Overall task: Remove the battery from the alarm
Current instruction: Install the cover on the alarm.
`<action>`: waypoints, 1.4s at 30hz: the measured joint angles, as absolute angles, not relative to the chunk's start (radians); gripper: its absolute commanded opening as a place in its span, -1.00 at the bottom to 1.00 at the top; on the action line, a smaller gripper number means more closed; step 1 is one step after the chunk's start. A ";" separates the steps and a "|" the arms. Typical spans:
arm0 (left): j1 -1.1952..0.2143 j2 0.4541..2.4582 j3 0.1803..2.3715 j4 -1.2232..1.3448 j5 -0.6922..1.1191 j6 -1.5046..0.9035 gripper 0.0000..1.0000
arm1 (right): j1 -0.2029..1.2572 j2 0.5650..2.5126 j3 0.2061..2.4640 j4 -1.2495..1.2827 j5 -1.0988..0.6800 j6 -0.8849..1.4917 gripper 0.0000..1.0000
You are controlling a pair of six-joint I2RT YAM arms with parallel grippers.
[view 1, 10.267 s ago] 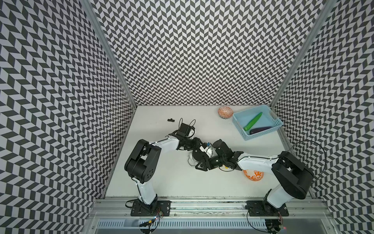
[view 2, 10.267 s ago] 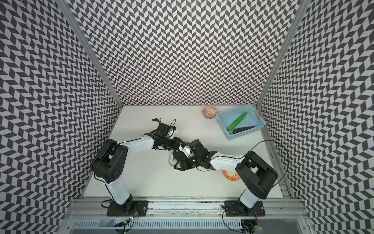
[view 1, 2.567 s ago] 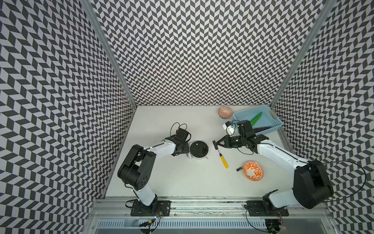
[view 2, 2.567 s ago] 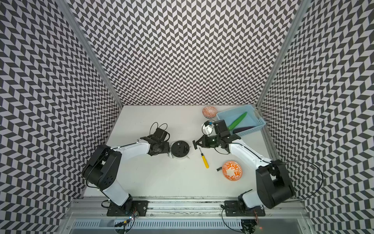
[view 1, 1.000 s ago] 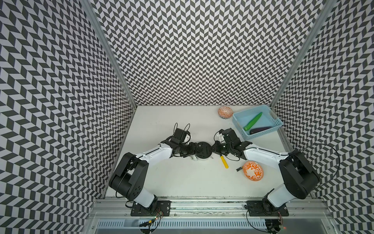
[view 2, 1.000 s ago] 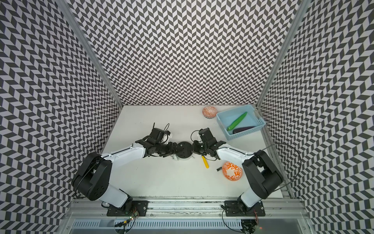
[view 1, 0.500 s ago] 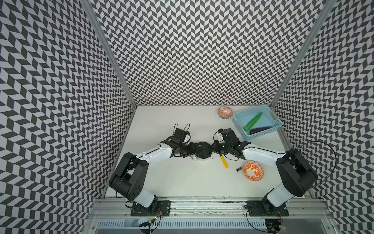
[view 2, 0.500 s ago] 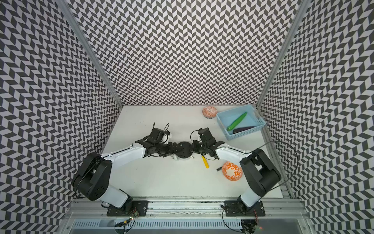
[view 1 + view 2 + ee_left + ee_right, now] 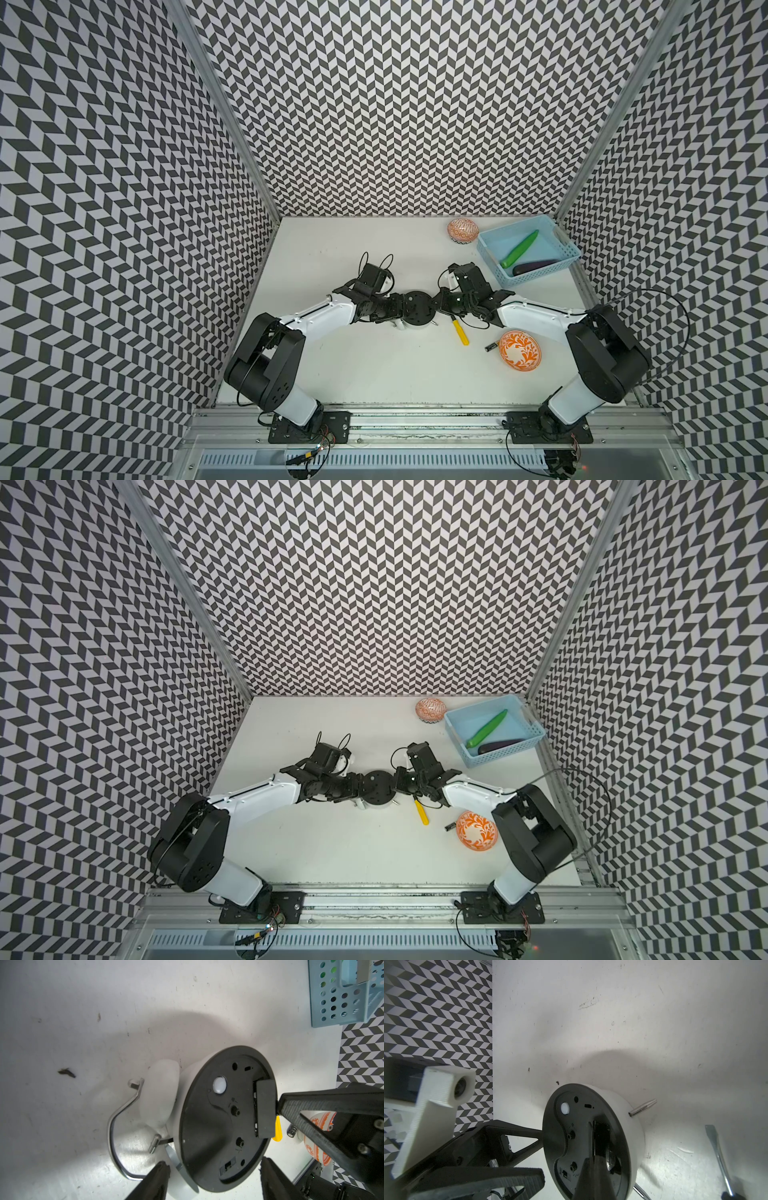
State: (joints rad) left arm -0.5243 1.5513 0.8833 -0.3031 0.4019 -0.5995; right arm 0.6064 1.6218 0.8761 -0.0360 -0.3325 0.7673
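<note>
Lying back-up near the frame's centre: the alarm [image 9: 417,309]

In both top views the left gripper [image 9: 399,311] meets the alarm from the left; its jaws stand wide, a finger [image 9: 155,1182] against either side of the rim, clasping it; the black back faces up, tilted; the right gripper [image 9: 280,1103], jaws closed, touches the raised black cover [image 9: 265,1108] with its tip; further right, past the yellow screwdriver [image 9: 461,334] and well apart from both grippers, the battery [image 9: 491,346] lies on the table [image 9: 374,374] just beside the orange bowl [image 9: 519,348]; its long axis runs left to right, rising slightly; the gold end is too small to tell.
</note>
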 measured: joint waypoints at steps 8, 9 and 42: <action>-0.539 1.551 0.896 -0.324 0.381 -0.590 0.38 | 0.606 1.622 0.876 -0.036 -0.328 0.767 -1.00; -0.542 1.551 0.900 -0.325 0.378 -0.587 0.38 | 0.606 1.622 0.875 -0.035 -0.328 0.767 -1.00; -0.569 1.551 0.918 -0.345 0.330 -0.551 0.39 | 0.586 1.621 0.838 0.010 -0.360 0.775 -1.00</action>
